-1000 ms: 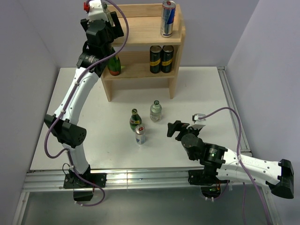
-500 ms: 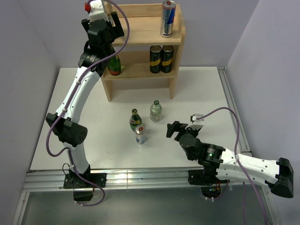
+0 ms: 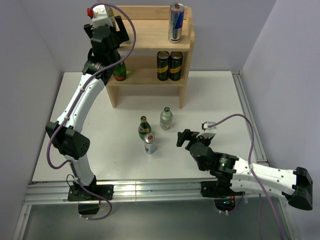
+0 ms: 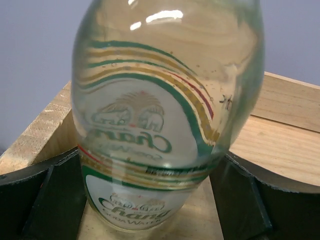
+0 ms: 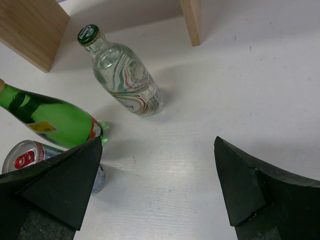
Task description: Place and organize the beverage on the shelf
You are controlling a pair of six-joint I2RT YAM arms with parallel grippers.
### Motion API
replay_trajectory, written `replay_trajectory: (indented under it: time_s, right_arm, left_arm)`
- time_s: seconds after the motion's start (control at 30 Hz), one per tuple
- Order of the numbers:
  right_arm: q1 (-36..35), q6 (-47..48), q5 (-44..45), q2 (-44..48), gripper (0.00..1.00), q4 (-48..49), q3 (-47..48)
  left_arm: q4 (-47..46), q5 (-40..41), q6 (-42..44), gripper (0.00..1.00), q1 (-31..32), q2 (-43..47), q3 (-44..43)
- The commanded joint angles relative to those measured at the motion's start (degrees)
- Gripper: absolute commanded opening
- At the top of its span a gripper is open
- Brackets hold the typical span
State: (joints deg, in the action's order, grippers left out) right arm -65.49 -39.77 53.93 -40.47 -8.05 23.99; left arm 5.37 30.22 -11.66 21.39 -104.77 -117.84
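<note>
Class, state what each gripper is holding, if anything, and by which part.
The left gripper holds nothing; its open jaws are around a clear glass bottle's lower body, at the label, over the shelf top. The right gripper holds nothing.

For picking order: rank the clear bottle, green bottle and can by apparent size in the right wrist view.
Clear bottle and green bottle: about alike; the green one is cropped.
Can: smallest, partly hidden.

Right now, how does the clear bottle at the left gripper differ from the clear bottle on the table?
The clear bottle at the left gripper is between its open jaws, not gripped, at the shelf top board; the other clear bottle stands free on the table, untouched. Both: clear glass, green-striped pale labels.
</note>
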Motion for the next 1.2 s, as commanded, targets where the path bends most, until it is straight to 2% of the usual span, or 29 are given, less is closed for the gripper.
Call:
replay_trajectory:
  time_s: [0.0,0.27,0.33,0.97,1.17]
  right_arm:
    - [-0.2,-0.7,1.8,0.5,1.0,1.9,-0.2]
    - [-0.2,-0.8,1.9,0.7,1.0,1.8,-0.4]
    - [-0.2,-0.8,1.8,0.7,1.0,2.0,-0.4]
    - [-0.2,-1.0,1.4,1.5,1.0,2.5,-0.7]
    - [-0.2,-1.2,1.1,2.8,1.0,2.5,-1.1]
  left_arm:
    - [0.8,7.7,0.5,0.95,-4.3,2.6,1.5]
    - [1.6,7.2,0.5,0.95,-4.3,3.6,0.9]
    - [1.8,7.1,0.5,0.99,-4.3,4.1,0.9]
    - [8.6,8.7,1.7,0.99,-2.1,9.5,-0.6]
    - [10.7,10.6,0.7,0.99,-0.6,16.5,5.2]
